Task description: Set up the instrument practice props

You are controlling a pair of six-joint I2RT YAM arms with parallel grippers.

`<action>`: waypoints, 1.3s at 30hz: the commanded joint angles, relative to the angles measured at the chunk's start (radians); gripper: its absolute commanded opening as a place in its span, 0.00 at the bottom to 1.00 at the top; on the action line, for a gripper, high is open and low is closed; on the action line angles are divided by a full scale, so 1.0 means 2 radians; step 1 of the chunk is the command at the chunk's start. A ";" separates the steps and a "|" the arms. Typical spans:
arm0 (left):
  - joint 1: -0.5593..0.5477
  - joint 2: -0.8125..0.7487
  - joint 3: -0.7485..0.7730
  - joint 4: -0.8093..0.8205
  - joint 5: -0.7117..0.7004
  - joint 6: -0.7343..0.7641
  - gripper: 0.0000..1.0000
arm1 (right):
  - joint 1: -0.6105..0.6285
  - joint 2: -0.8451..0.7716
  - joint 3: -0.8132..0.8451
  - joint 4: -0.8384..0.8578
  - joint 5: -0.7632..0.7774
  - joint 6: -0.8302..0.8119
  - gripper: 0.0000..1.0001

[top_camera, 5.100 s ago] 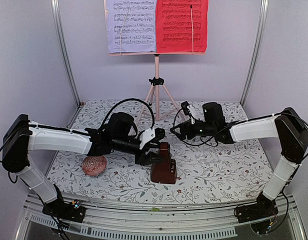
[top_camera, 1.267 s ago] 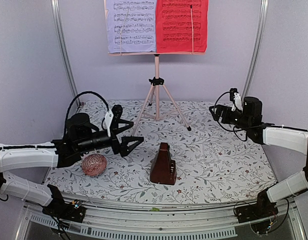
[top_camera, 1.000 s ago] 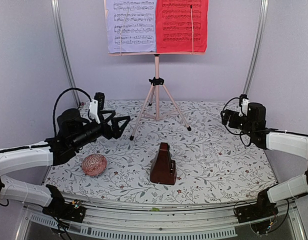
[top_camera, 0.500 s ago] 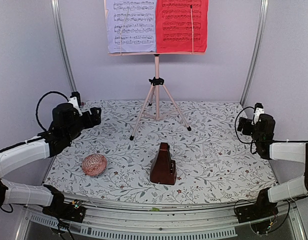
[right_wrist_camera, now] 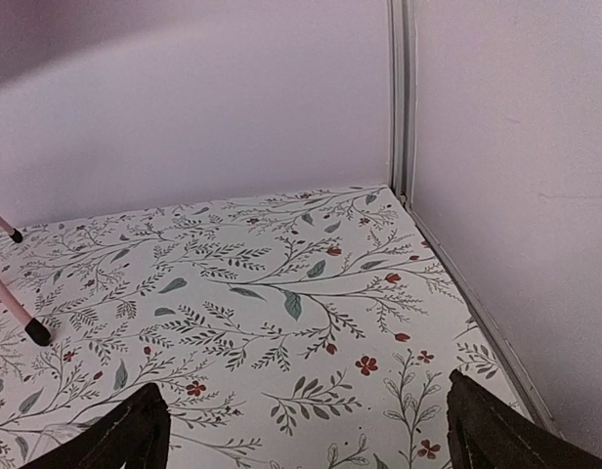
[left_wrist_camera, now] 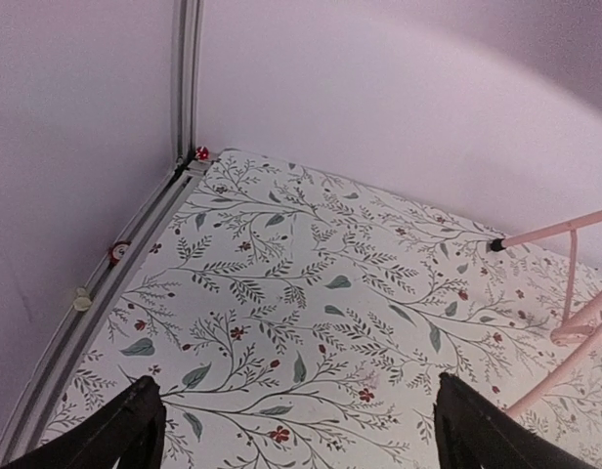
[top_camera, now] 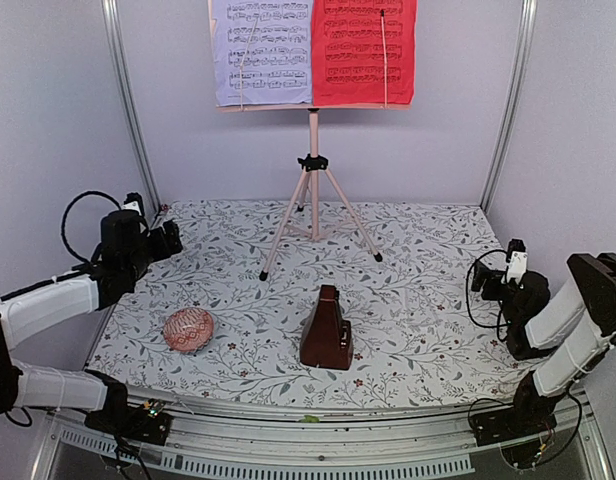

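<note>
Both grippers are seen spread wide and empty at the sides, with the props standing on the floral-patterned worktop [top_camera: 428,310].

The left gripper [left_wrist_camera: 296,430] is held at the left edge and the right gripper [right_wrist_camera: 306,430] at the right edge, each with nothing between its jaws. The small dark red-brown pyramid metronome [top_camera: 326,328] is stood upright near the front middle, between the two grippers and well apart from both; neither arm is clearly the nearer. Behind it, at the back, the tall pink tripod music stand [top_camera: 313,170] is planted, and the lavender and red printed sheet-music pages [top_camera: 313,50] are carried side by side on its desk. A round pink patterned ball [top_camera: 188,329] is left lying nearer the left arm. No container is seen. The set-up is judged all but complete.
</note>
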 commanded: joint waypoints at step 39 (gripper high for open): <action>0.085 0.224 -0.204 0.629 0.015 0.225 0.96 | -0.002 -0.004 0.027 0.052 -0.020 -0.004 0.99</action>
